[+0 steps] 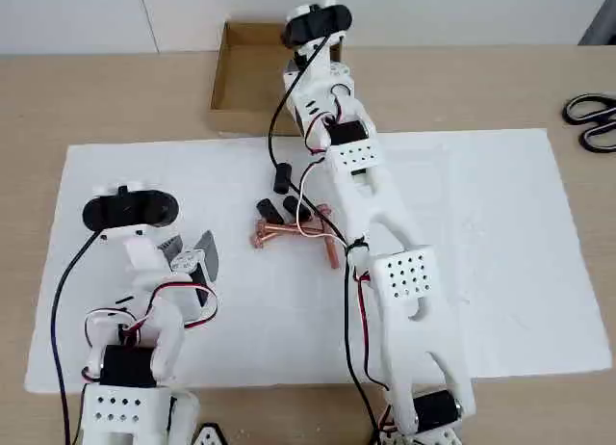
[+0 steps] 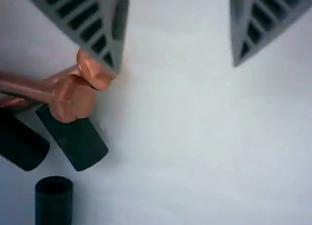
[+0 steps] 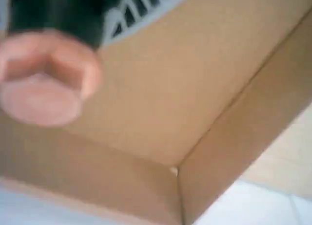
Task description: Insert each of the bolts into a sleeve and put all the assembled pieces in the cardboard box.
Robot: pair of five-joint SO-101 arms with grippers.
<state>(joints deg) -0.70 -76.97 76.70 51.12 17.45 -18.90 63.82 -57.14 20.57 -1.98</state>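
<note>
While left pincer [image 2: 175, 62] gapes, right pincer [image 3: 73, 15] clamped on sleeved bolt [image 3: 44, 84] over cardboard box [image 3: 204, 88].

The high view looks steeply down from above the 6 o'clock edge of the pale wooden surface [image 1: 481, 89]. The left wrist view faces straight down, very near the white sheet [image 2: 195, 137], and shares the copper-coloured bolts [image 2: 68, 91] and black cylindrical sleeves [image 2: 73, 137] with the high view. The right wrist view looks closely into the open brown cardboard box [image 3: 161, 88], at the high view's 11 o'clock.
</note>
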